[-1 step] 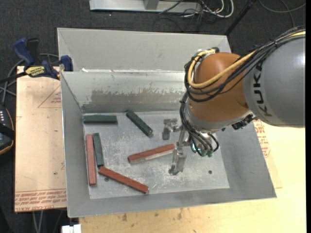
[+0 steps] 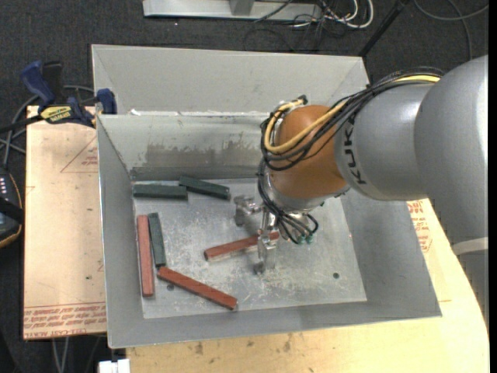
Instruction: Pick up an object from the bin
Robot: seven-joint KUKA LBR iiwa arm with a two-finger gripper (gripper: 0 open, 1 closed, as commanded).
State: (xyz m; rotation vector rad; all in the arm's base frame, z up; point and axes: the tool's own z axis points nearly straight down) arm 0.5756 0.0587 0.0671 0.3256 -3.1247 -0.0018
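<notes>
My gripper [image 2: 255, 239] is low over the middle of the bin floor, under the orange wrist cover. Its fingers stand apart, one fingertip [image 2: 246, 212] behind and one in front of the right end of a red-brown bar [image 2: 231, 249]. That bar lies flat on the floor and points left and slightly toward the front. The gripper is open around the bar's end; I cannot tell whether the fingertips touch it. Another red-brown bar [image 2: 198, 287] lies slanted near the front left.
Two dark green bars [image 2: 159, 191] [image 2: 204, 186] lie along the back wall at the left. A red bar [image 2: 145, 255] and a dark green bar [image 2: 157, 239] lie side by side by the left wall. The arm enters from the right and covers the bin's right rear.
</notes>
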